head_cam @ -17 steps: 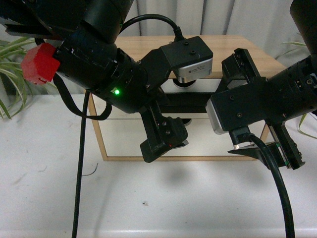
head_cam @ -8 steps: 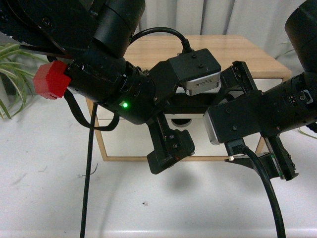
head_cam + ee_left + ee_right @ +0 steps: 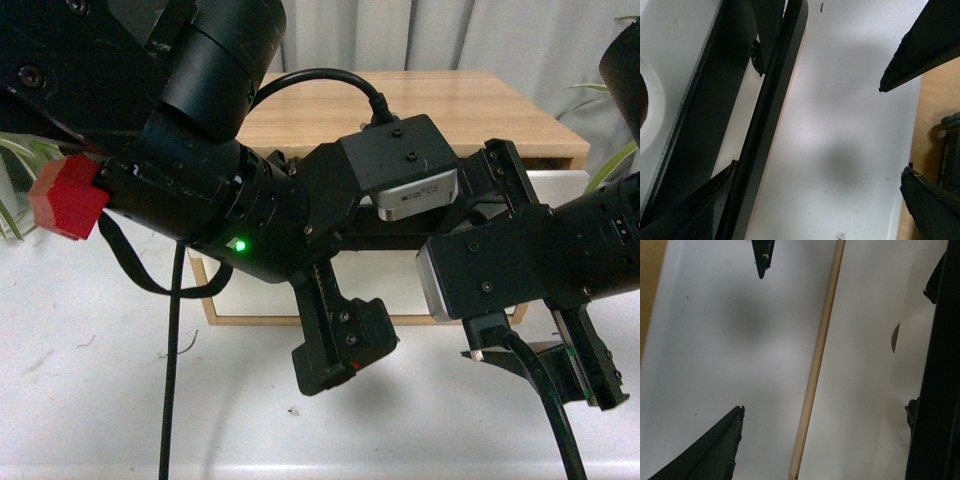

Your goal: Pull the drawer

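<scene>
Looking through the front camera, I get mostly my own arms; both crowd the middle of the view and hide much of the front of the wooden cabinet (image 3: 480, 100) standing on the white tabletop (image 3: 80, 400); the drawer (image 3: 670, 35) sits in that cabinet, behind the arms; I see it best from the left wrist, where its white front shows the curved notch and its long black handle (image 3: 771, 115) runs slantwise across the picture; the left gripper (image 3: 891, 132) is spread, its fingertips well apart with the black handle and white tabletop between them; the handle lies inside that gap, right against the left-hand finger; the right gripper (image 3: 751, 342) is likewise spread over the tabletop, near a pale wooden strip (image 3: 815, 365) of the cabinet, with the black bar along the far edge of its picture; a green light (image 3: 238, 243) glows on the left arm, near a red block (image 3: 65, 195).
</scene>
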